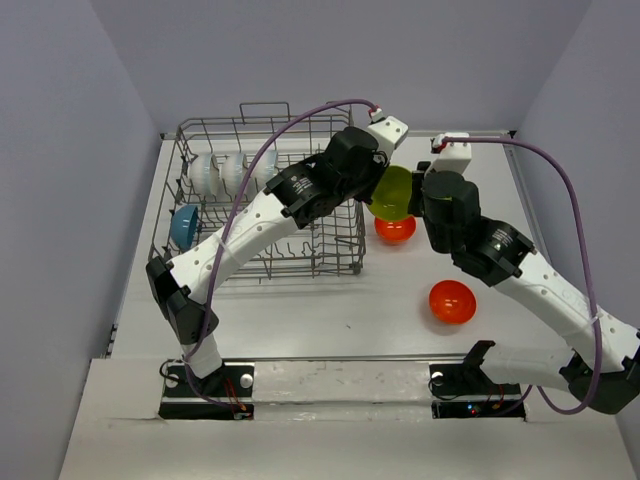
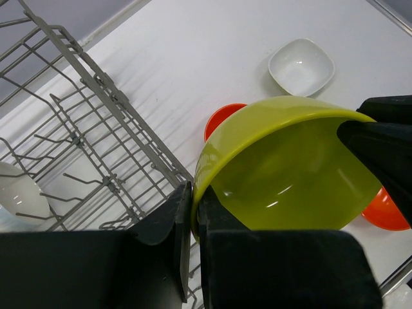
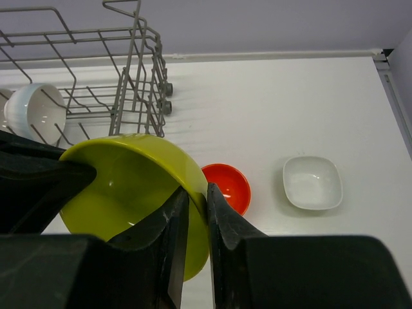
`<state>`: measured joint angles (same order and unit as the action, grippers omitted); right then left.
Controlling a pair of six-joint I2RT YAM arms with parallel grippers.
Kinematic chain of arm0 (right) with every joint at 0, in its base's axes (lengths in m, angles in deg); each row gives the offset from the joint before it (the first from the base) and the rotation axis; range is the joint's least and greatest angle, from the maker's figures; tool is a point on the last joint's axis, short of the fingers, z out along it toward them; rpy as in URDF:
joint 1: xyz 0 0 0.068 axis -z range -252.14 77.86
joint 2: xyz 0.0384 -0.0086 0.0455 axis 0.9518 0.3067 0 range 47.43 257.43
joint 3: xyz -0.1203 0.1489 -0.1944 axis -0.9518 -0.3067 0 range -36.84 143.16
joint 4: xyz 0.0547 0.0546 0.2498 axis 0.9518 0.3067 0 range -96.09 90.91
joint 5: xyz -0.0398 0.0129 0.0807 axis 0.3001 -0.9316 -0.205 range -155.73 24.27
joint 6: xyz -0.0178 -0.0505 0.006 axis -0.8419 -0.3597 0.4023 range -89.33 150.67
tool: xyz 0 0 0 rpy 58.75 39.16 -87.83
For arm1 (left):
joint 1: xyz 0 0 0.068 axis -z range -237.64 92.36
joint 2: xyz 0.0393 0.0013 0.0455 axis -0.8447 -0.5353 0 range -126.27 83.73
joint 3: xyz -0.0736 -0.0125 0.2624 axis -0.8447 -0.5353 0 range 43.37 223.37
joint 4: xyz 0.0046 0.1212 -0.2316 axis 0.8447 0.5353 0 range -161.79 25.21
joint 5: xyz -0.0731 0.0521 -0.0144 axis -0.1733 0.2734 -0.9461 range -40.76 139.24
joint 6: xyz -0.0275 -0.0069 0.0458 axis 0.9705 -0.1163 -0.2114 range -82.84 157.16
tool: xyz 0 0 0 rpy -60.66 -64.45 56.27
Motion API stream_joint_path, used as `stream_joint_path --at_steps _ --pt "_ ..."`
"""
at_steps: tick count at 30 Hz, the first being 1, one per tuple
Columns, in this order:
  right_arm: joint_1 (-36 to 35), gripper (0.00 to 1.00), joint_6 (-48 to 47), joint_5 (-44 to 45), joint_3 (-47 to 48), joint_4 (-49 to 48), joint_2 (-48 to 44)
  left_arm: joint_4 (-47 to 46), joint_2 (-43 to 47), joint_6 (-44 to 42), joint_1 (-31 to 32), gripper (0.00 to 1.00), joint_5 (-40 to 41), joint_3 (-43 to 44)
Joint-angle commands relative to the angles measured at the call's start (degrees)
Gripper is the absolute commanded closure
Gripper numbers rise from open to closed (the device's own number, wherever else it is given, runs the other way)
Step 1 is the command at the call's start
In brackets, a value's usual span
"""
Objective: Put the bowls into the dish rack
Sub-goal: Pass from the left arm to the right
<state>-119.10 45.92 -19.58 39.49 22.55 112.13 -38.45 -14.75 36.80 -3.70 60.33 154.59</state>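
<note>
The yellow-green bowl (image 1: 392, 192) is glossy and smooth, its inside catching pale highlights. It hangs tilted above the table (image 1: 330, 310), just right of the dish rack (image 1: 300, 250), and is held from both sides. The left gripper (image 2: 193, 206) is clamped on its left rim, the fingers nearly together with the thin wall between them. The right gripper (image 3: 196, 199) pinches the opposite rim in the same way.

Under the held bowl an orange-red bowl (image 1: 395, 229) sits upright on the table. A second orange-red bowl (image 1: 452, 301) lies nearer and to the right, well apart from it. A small white squarish dish (image 3: 312, 182) rests on the table to the right of the first orange-red one.

Inside the grey wire rack, white bowls (image 1: 232, 172) stand on edge in a row at the far left. A blue bowl (image 1: 184, 226) sits at the left side, nearer than they are.
</note>
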Motion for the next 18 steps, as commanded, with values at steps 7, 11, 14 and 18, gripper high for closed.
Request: stream_joint_path --at_steps 7,11,14,18 --pt "-0.15 0.99 2.86 0.26 2.41 -0.61 -2.39 -5.48 3.29 -0.96 0.38 0.71 0.42 1.37" --pt "-0.15 0.99 3.21 0.08 2.68 0.01 -2.74 -6.54 3.47 -1.22 0.38 0.68 0.6 1.28" --pt "-0.15 0.99 3.39 0.08 2.94 0.36 -2.92 -6.71 3.2 -1.22 0.38 0.68 1.03 1.54" --pt "-0.15 0.99 3.56 -0.01 3.47 0.8 -3.01 -6.89 3.12 -1.57 0.47 0.68 1.65 1.81"
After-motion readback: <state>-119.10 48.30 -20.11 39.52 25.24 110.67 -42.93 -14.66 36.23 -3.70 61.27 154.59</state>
